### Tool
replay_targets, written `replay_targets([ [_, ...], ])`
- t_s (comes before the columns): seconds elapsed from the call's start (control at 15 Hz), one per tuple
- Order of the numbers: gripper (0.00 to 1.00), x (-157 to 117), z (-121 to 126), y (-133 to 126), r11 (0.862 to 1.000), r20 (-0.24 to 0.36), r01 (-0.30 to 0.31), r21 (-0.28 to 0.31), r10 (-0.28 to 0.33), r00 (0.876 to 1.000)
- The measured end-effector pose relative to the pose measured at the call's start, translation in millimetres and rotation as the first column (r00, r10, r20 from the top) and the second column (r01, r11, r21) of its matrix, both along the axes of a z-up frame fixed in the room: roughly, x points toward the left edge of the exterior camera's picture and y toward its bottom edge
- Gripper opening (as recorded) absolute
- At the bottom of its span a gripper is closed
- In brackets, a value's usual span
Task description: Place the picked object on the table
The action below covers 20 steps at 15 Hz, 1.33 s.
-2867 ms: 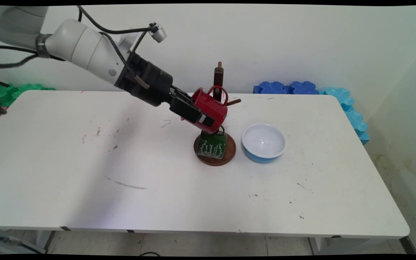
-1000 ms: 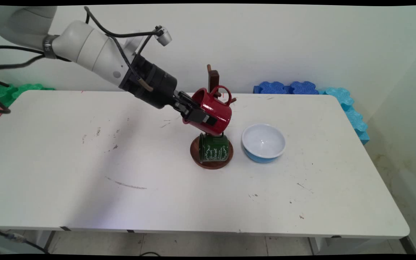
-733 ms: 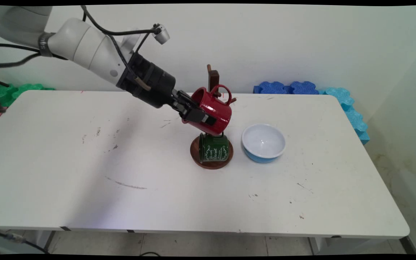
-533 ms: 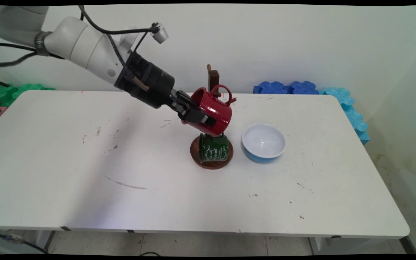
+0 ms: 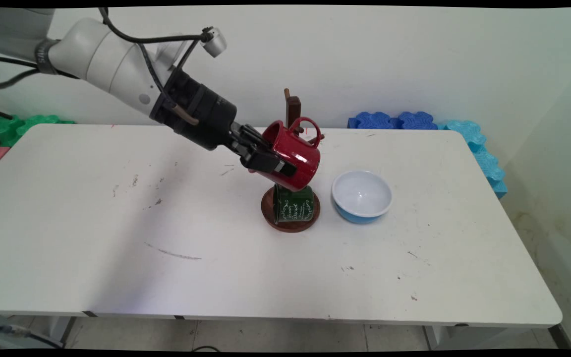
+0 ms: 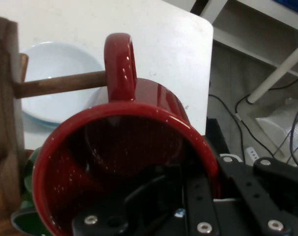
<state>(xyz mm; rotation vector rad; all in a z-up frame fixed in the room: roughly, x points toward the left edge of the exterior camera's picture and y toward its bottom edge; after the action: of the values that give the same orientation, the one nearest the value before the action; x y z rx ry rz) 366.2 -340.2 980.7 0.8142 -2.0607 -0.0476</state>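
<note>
Gripper (image 5: 274, 161) clamped on red mug (image 5: 295, 153) wall | mug tilted beside rack (image 5: 293, 106), handle at peg (image 6: 60, 84), apparently threaded | green mug (image 5: 293, 204) hung below | bowl (image 5: 362, 196) nearby | grip not released

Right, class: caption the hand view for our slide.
Black tool grips a glossy red mug's rim, its handle over a wooden rack peg.

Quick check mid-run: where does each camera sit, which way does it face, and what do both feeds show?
Main view: fixed above the table's near side, facing the wall; shows the arm and the pincer clamped on the red mug.
Hand view: on the hand, looking along the pincer into the mug's mouth; black linkage shows.
Shared: red mug, wooden rack peg, blue bowl, green mug.
</note>
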Motion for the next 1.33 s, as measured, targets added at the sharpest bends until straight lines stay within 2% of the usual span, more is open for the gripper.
replay_targets([
  [0.4, 0.0, 0, 7, 10, 1.0, -0.002, 0.03, -0.005, -0.03, 1.0],
  [0.8, 0.0, 9, 9, 22, 0.998, 0.025, 0.057, -0.013, -0.057, 0.998],
  [1.07, 0.0, 20, 8, 27, 0.998, 0.062, 0.062, -0.022, -0.061, 0.996],
  [1.33, 0.0, 41, 5, 28, 0.998, 0.136, 0.048, -0.034, -0.043, 0.99],
])
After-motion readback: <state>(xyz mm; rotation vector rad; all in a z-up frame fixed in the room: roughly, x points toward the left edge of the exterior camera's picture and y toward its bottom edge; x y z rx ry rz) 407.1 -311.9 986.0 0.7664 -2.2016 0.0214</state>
